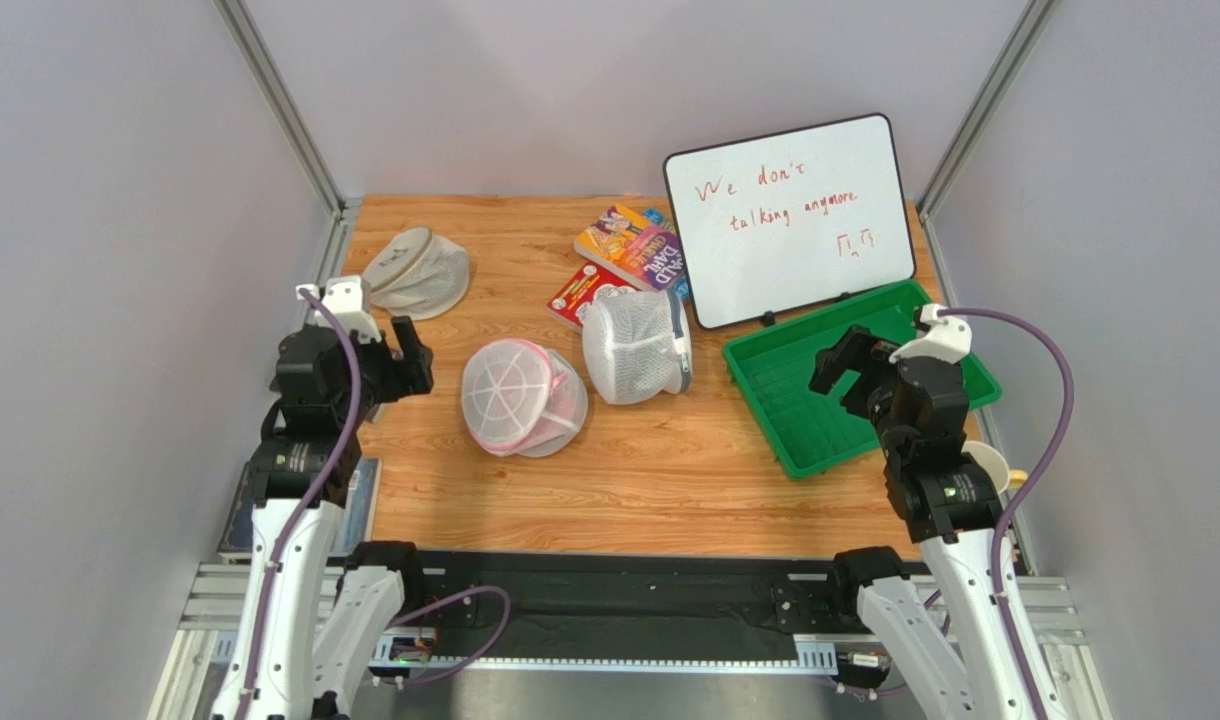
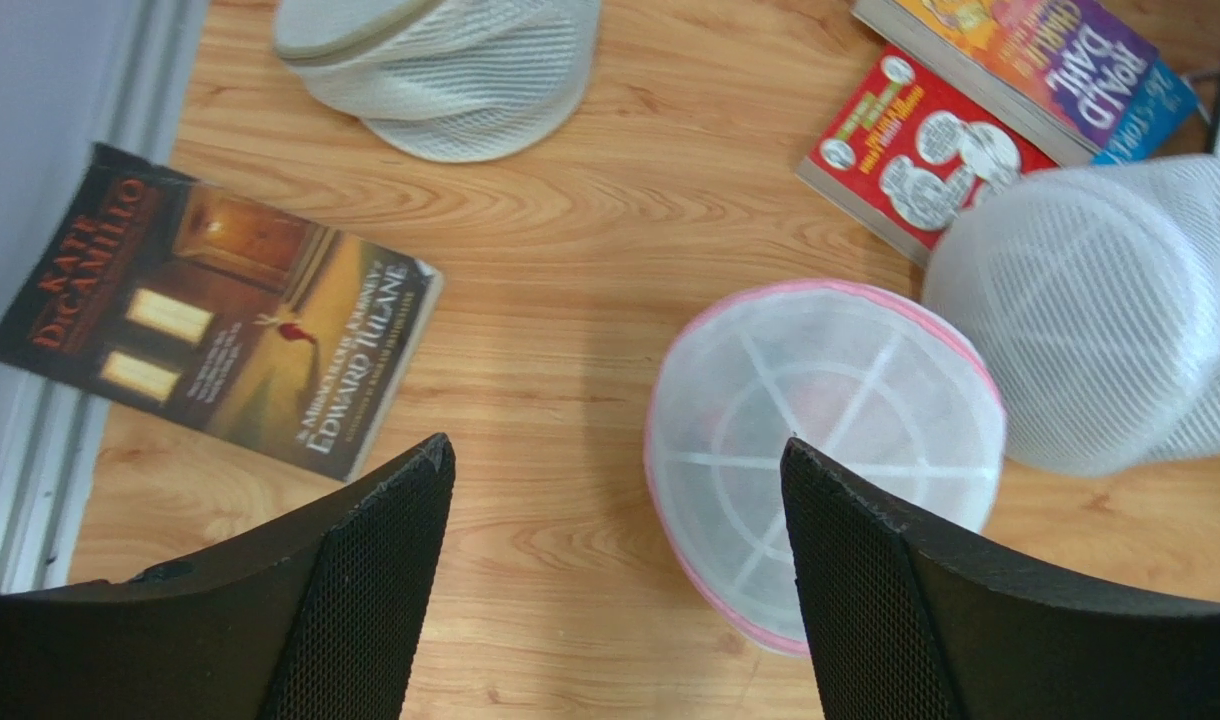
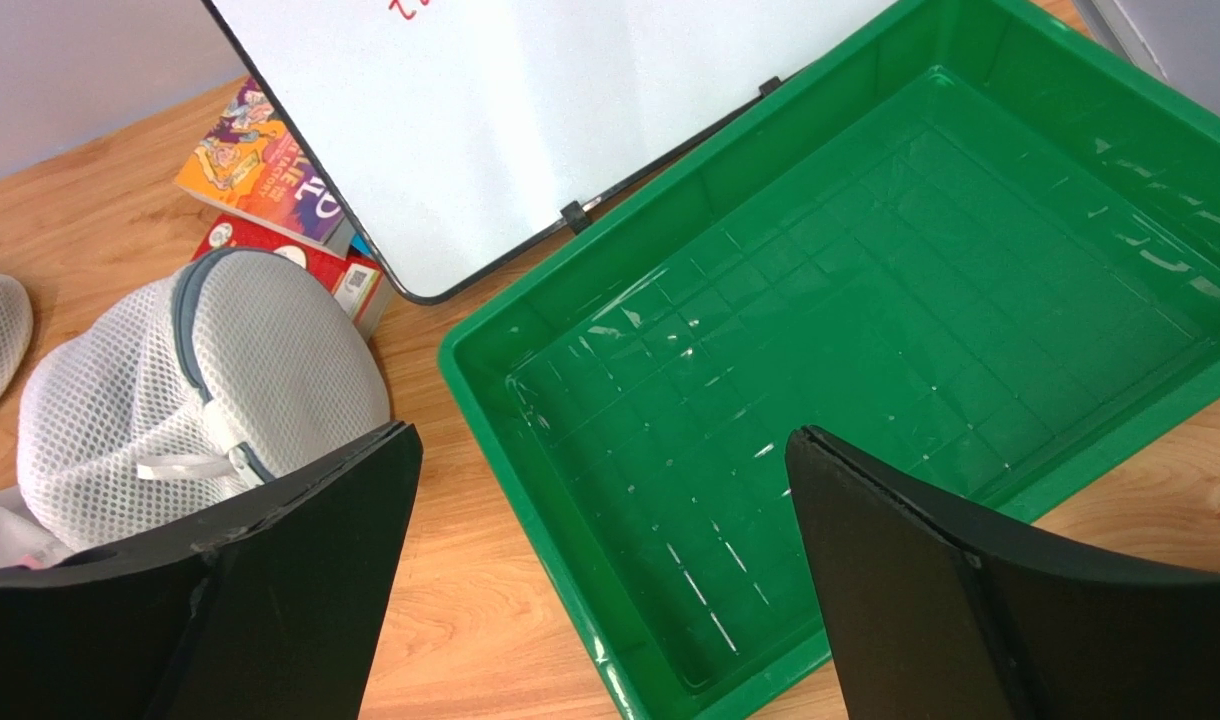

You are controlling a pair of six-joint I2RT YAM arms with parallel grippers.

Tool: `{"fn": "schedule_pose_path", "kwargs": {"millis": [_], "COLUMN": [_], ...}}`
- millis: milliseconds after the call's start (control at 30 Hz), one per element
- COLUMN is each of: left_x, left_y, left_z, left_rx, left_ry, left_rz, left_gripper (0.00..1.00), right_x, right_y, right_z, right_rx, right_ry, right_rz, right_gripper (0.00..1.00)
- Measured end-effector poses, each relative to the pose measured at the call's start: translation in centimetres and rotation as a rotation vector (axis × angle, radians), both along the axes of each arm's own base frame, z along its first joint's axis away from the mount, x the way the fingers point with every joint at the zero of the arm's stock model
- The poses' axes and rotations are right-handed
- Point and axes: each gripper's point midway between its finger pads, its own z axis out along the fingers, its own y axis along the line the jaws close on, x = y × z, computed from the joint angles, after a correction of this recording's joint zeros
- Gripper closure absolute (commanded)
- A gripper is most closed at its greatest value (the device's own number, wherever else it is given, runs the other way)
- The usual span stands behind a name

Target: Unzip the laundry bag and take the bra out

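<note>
The laundry bag (image 1: 636,345), white mesh with a grey-blue zipper rim, lies on its side at the table's middle, zipped shut. It also shows in the left wrist view (image 2: 1112,323) and the right wrist view (image 3: 196,383). The bra is hidden; I see no dark fabric anywhere. My left gripper (image 1: 400,360) is open and empty, left of the bags, hovering over bare wood (image 2: 616,458). My right gripper (image 1: 849,368) is open and empty above the green tray's near left corner (image 3: 601,443). Neither gripper touches the bag.
A pink-tinted mesh bag (image 1: 523,396) lies just left of the laundry bag. A beige-grey bag (image 1: 416,272) lies at the back left. The green tray (image 1: 751,393) stands at the right, a whiteboard (image 1: 789,218) leans behind it, books (image 1: 631,248) lie at the back, and another book (image 2: 211,308) lies at the left edge.
</note>
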Motion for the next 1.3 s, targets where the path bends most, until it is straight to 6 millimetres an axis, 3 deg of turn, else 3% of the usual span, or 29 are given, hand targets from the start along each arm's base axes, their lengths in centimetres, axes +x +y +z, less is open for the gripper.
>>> {"fn": "schedule_pose_path", "kwargs": {"millis": [167, 333, 467, 600, 700, 900, 1133, 1267, 1300], "left_x": [0.7, 1.6, 2.8, 4.9, 6.9, 9.6, 11.0, 11.8, 11.9], "left_y": [-4.5, -11.9, -18.3, -26.4, -31.2, -36.0, -38.0, -38.3, -38.2], "left_z": [0.8, 3.3, 3.4, 2.6, 0.1, -4.7, -7.3, -7.8, -8.1], "left_rx": [0.028, 0.034, 0.064, 0.090, 0.101, 0.117, 0.135, 0.144, 0.149], "left_ry": [0.035, 0.023, 0.054, 0.098, 0.159, 0.258, 0.300, 0.304, 0.307], "left_rz": [-0.133, -0.307, -0.407, -0.525, -0.577, -0.614, -0.604, -0.581, -0.574], "left_gripper": [0.16, 0.16, 0.15, 0.15, 0.16, 0.16, 0.19, 0.37, 0.46], "right_x": [0.2, 0.1, 0.1, 0.0, -0.1, -0.3, -0.5, -0.5, -0.6], "right_y": [0.1, 0.5, 1.1, 1.7, 2.3, 3.1, 3.9, 4.0, 4.1], "right_z": [-1.3, -1.9, -2.1, -2.5, -3.3, -4.6, -5.0, -5.2, -5.3], "right_rx": [0.007, 0.023, 0.052, 0.087, 0.115, 0.151, 0.169, 0.171, 0.172], "right_ry": [0.057, 0.086, 0.094, 0.104, 0.122, 0.161, 0.183, 0.186, 0.186], "right_rz": [-0.004, 0.010, 0.027, 0.046, 0.065, 0.090, 0.130, 0.135, 0.137], "right_gripper": [0.02, 0.02, 0.02, 0.02, 0.02, 0.02, 0.02, 0.02, 0.02]}}
